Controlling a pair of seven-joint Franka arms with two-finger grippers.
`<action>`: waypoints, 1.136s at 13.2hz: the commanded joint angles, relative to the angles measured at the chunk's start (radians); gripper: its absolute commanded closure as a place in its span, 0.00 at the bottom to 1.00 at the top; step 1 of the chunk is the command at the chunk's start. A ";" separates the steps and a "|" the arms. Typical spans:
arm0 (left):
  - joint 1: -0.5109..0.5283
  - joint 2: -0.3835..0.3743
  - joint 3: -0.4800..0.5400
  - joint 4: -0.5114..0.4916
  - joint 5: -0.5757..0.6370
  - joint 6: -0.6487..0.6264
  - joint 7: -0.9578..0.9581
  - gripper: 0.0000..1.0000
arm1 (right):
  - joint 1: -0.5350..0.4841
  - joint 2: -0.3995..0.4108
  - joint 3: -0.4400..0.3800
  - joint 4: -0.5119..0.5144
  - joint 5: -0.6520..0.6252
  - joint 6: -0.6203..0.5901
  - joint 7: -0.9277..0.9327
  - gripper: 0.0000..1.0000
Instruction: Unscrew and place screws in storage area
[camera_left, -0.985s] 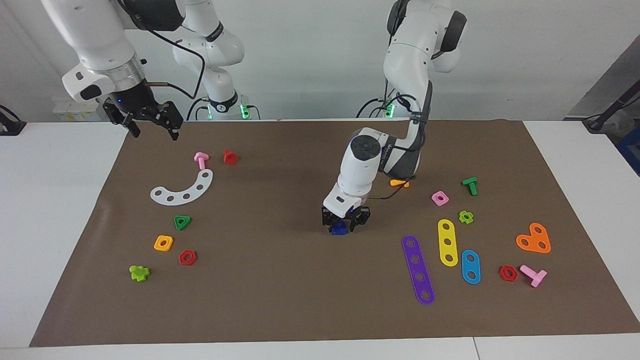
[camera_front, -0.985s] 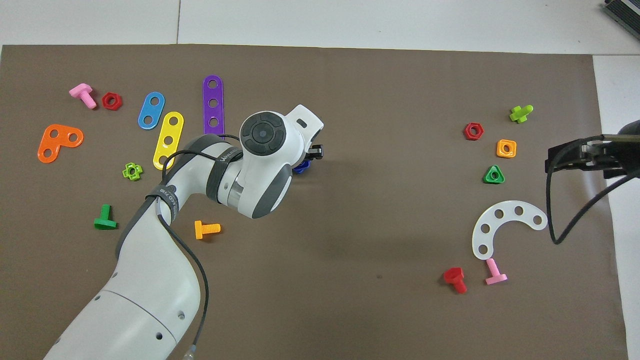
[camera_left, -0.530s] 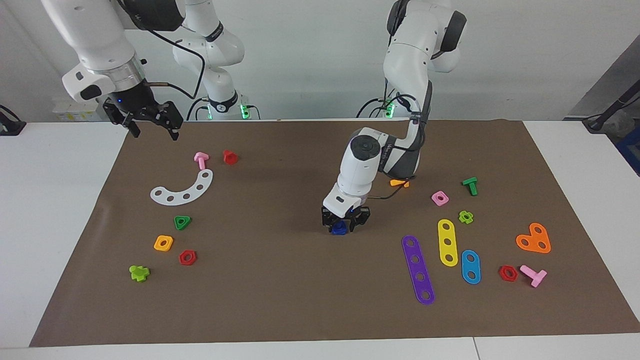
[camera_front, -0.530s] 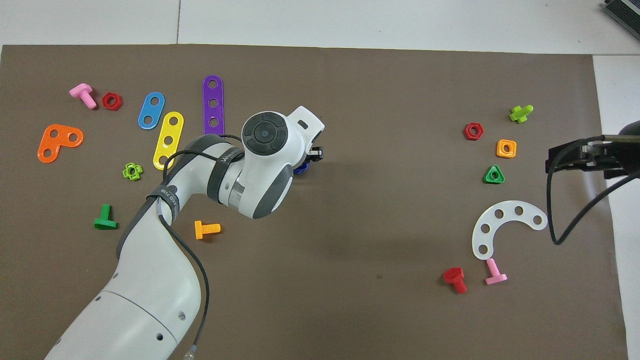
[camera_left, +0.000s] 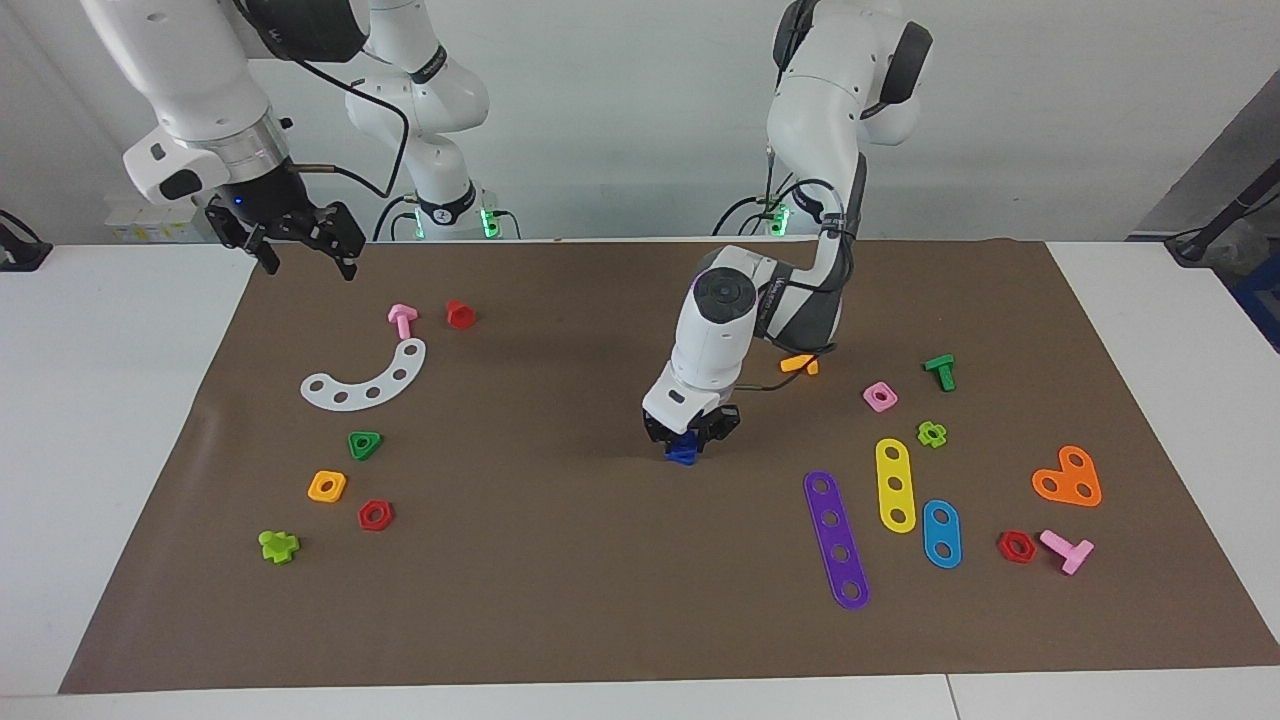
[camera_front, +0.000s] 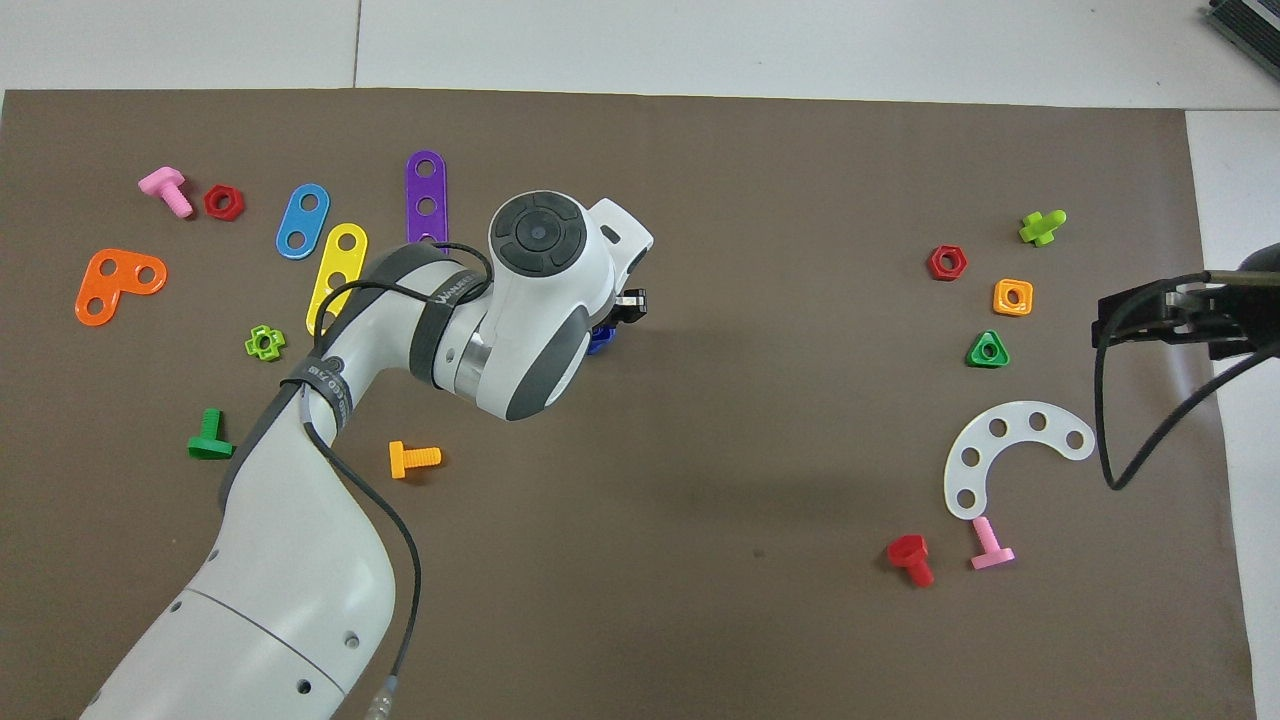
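Observation:
The blue screw (camera_left: 683, 455) is at the middle of the brown mat, with its triangular head showing below my left gripper (camera_left: 690, 440). The left gripper points down and is shut on it. In the overhead view only a blue edge of the screw (camera_front: 600, 340) shows past the left wrist. The storage area (camera_left: 330, 430) is bare mat between the white curved strip (camera_left: 365, 380) and the green (camera_left: 365, 444), orange (camera_left: 327, 486) and red (camera_left: 375, 515) nuts. My right gripper (camera_left: 307, 262) waits open above the mat's corner near the robots, at the right arm's end.
Pink (camera_left: 402, 320) and red (camera_left: 460, 314) bolts lie beside the white strip. Purple (camera_left: 836, 540), yellow (camera_left: 895, 485) and blue (camera_left: 941, 533) strips, an orange plate (camera_left: 1068, 478) and small nuts and bolts lie toward the left arm's end. An orange bolt (camera_left: 800, 365) lies by the left arm.
The left gripper's fingers have closed in on the blue screw and the wrist has turned and risen slightly. The right arm has not moved.

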 joint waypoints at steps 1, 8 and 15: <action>-0.003 0.032 0.016 0.125 -0.001 -0.120 -0.029 0.75 | -0.004 -0.028 0.005 -0.023 0.011 0.002 0.007 0.00; 0.229 -0.205 0.018 -0.121 -0.028 -0.246 0.269 0.75 | 0.066 0.003 0.018 0.025 0.008 0.058 0.077 0.00; 0.309 -0.342 0.018 -0.546 -0.030 0.129 0.378 0.74 | 0.391 0.306 0.020 0.119 -0.004 0.292 0.461 0.00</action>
